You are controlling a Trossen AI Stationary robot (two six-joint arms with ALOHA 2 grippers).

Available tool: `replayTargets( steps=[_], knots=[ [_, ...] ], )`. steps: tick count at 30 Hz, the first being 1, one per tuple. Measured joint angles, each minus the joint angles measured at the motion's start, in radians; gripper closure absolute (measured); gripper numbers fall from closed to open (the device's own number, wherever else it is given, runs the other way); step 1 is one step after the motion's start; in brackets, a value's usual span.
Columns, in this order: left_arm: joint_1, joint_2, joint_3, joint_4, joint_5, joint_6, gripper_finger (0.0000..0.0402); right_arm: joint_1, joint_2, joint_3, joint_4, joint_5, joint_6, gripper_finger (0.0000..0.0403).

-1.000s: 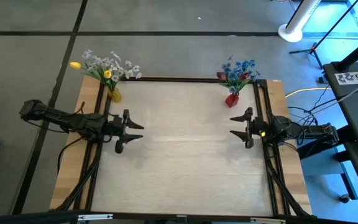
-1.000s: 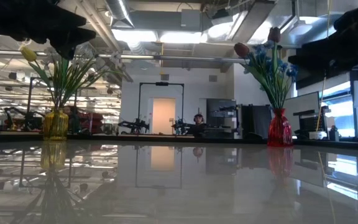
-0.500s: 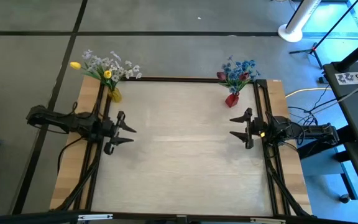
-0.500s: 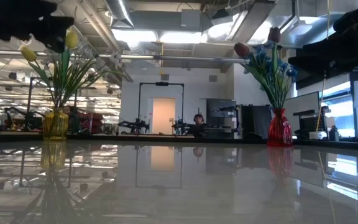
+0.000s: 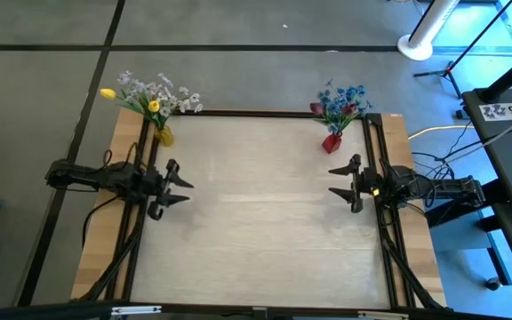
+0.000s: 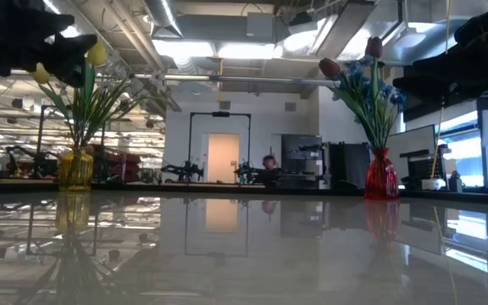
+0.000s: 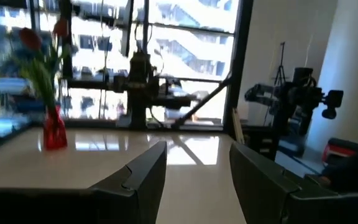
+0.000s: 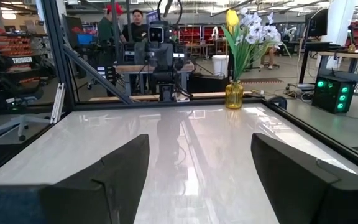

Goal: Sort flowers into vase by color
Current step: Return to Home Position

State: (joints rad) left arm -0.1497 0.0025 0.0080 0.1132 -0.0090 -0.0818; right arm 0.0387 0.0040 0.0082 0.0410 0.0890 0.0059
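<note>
**First onlooker:** Claws first: what have they got?

**Second onlooker:** Nothing. The left claw (image 5: 185, 188) hangs over the left edge of the desk (image 5: 265, 240), fingers spread and bare. The right claw (image 5: 332, 180) mirrors it at the right edge, parted and just as empty.

**First onlooker:** And the flowers (image 5: 338, 102)?

**Second onlooker:** All potted, well apart from both claws. Yellow tulips (image 5: 153, 106) and white sprays (image 5: 163, 90) stand in the yellow vase (image 5: 164, 137) at the far left corner. Blue clusters (image 5: 352, 93) and two dark red tulips (image 5: 316, 108) stand in the red vase (image 5: 332, 143) at the far right corner. I see none lying loose on the desk.

**First onlooker:** Suppose one needed shifting?

**Second onlooker:** I'd guess they weigh next to nothing. The stems are thin and probably wiry, and the soft heads would crush or slide out of a pinch. I'd take the bare stem low, beneath the leaves, never the bloom. Those vases look small and top-heavy under such bunches, so a sideways tug might tip one. Lifting straight up seems safest.
</note>
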Motion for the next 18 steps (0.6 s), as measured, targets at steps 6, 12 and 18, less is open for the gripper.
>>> replayTargets(
  steps=[6,12,18],
  knots=[
    [0.000,0.000,-0.001,-0.014,-0.005,-0.019,0.0230,0.000,0.000,0.000,0.000,-0.002,0.000,0.0123],
    [0.001,0.000,-0.001,-0.066,-0.033,-0.031,0.0230,0.000,0.000,0.000,0.004,-0.002,0.000,0.0123],
    [0.001,0.000,-0.001,-0.034,-0.033,-0.114,0.0230,0.000,0.000,0.000,0.007,-0.002,0.000,0.0123]
  ],
)
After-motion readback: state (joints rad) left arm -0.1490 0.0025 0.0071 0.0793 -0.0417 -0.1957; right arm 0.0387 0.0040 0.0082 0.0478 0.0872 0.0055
